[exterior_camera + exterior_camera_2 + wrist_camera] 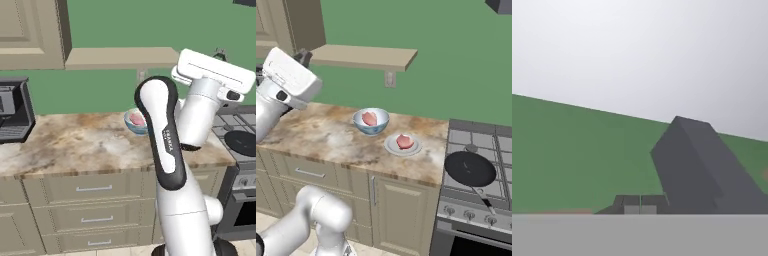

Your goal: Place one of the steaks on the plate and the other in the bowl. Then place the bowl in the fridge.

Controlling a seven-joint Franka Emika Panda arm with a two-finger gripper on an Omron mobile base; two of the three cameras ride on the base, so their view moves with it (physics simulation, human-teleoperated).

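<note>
Steaks: one piece (369, 118) lies inside the bowl (371, 128), and the other piece (404, 141) lies on the plate (402, 148). Both vessels stand on the marbled counter (331, 137), with the plate just beside the bowl on the stove side and nearer the counter's front edge. In the left base view the bowl (133, 122) is partly hidden behind the arm, and the pink meat (136, 119) shows within its white interior.

The stove (481, 145) adjoins the counter at the right end. A black frying pan (469, 168) rests on its near burner, handle pointing toward the front. A beige wall shelf (363, 56) hangs above the counter, with a wall outlet (389, 78) below it. A dark appliance (14, 110) stands at the left end of the counter in the left base view. Drawers with metal handles (94, 188) sit below the counter.

The gripper (640, 204) is raised well above the counter and points toward the green wall (572, 155) and the grey range hood (697, 165). The jaws are fully closed, fingertips (631, 204) touching, with nothing between them.
</note>
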